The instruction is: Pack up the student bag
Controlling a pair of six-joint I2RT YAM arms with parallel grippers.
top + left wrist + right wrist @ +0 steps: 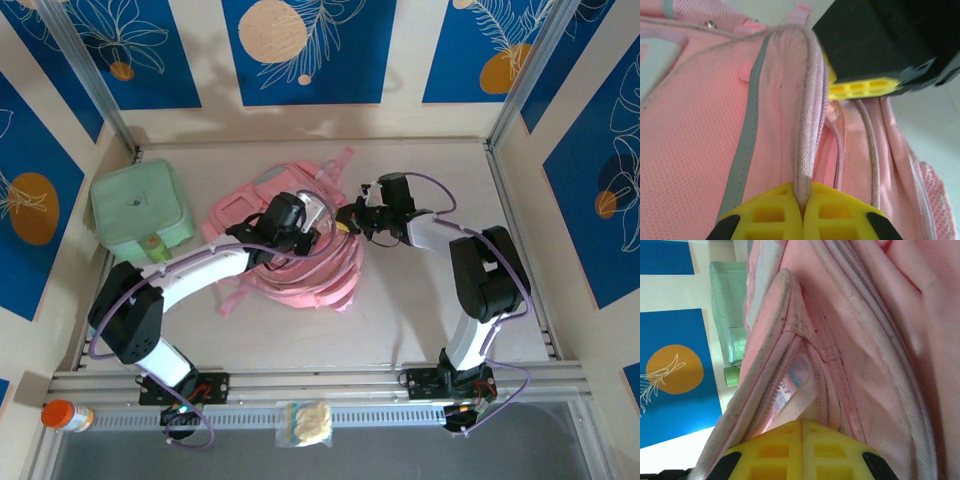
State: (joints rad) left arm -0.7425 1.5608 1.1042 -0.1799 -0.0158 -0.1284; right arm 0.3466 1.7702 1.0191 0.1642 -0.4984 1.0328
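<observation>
Bag (pixel 235 213) mid-surface (pixel 400 310), slumped flat, straps loose toward near edge. Both arms reaching in over it, tips close together above its upper middle.

Grip, left tool (pixel 802 197): fingers together, clamped on raised fold of bag rim beside zip. Fold standing straight up out of the tips, with grey trim along its left side. From above, same tool (pixel 310 216) over bag centre.

Grip, right tool (pixel 802 432): fingers together, no gap showing. Pink seam and a pale printed sheet (pixel 790 387) inside the opening, both running right down to the tips. Cannot tell which of them, if either, pinched. In left wrist view, black body and one yellow finger (pixel 865 89) hard against the zip edge just past the fold. From above, same tool (pixel 348 218) at bag's right upper edge.

Opening slightly agape between two rims in right wrist view, with sheet tucked inside.

Mint case (pixel 140 208) just left of bag, lid down; touching or not, cannot tell. Orange-capped bottle (pixel 66 414) lying on near rail at left corner. Clear packet (pixel 305 422) on same rail between the arm bases, well apart from bag.
</observation>
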